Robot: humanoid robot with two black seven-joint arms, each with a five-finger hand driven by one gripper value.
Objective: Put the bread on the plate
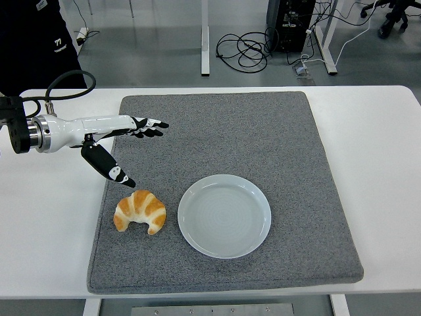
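Cut off at the frame's edges
The left arm (20, 131) runs off the left edge behind its wrist; the desk (381, 164) is clipped left, right and bottom; a dark-clothed person (33, 39) at upper left shows only partly.

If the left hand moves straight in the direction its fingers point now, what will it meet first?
The left hand points its fingers rightward across the grey mat, passing behind the croissant and plate. The way looks free, though the hand's height is unclear.

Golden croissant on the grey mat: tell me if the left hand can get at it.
Probably yes. The left hand hovers open behind and higher than the golden croissant, with nothing between; the white plate sits clear beside it.
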